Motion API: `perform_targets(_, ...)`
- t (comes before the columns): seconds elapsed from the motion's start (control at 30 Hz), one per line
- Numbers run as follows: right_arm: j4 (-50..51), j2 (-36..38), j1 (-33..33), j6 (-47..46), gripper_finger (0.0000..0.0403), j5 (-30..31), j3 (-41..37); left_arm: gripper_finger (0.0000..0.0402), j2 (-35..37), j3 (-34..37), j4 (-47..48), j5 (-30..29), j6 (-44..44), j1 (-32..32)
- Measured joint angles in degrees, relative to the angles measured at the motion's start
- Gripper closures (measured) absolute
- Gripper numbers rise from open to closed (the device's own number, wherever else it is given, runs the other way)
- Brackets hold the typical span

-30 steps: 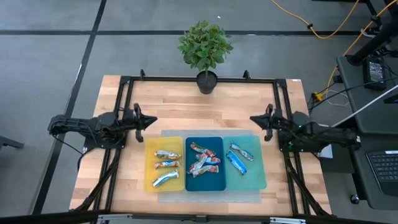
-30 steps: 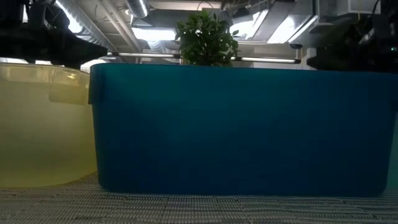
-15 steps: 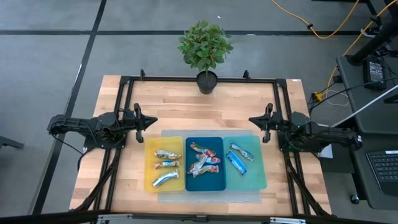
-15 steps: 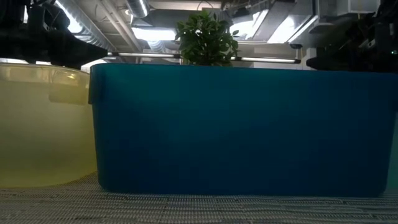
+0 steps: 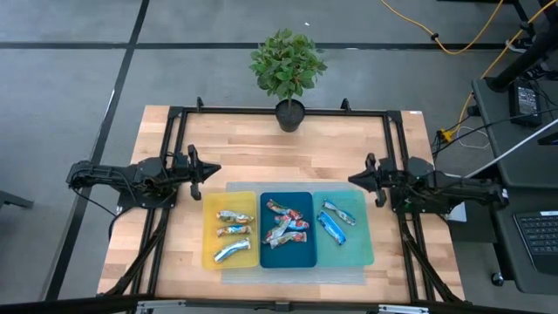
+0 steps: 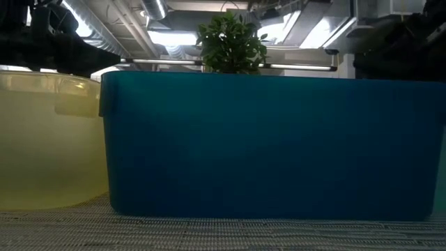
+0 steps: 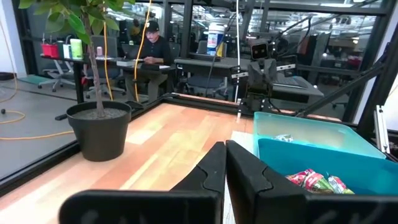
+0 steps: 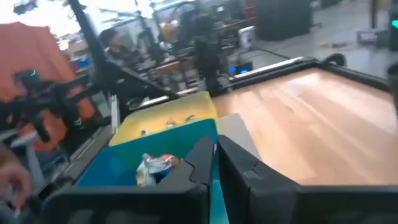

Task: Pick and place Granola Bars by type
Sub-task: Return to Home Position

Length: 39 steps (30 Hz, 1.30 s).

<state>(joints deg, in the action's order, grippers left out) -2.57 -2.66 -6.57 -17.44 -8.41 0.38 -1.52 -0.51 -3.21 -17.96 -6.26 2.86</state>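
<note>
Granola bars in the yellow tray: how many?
3, all in the yellow tray: far bar, middle bar, near bar. In the high view they lie apart from each other, so it is unlikely that any are hidden.

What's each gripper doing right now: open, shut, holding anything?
Left gripper: shut, holding nothing, just off the yellow tray.
Right gripper: shut, holding nothing, just off the teal tray.

About 9 granola bars point(image 5: 234, 232); 3 trays point(image 5: 301, 255); 1 potted plant point(image 5: 287, 65); 2 arms point(image 5: 131, 179).
</note>
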Motion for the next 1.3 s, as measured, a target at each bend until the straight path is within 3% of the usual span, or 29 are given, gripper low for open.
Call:
perform_targets(0.2, 0.16, -0.49, 0.15, 7.26, 0.0376, 1.23, 0.00, 0.0394, 0.00, 0.00, -0.01, 0.00, -0.01, 0.00)
perform_targets(1.3, 0.13, -0.49, 0.16, 5.78, 0.0380, 1.27, 0.00, 0.0397, 0.00, -0.02, 0.01, 0.00, -0.01, 0.00)
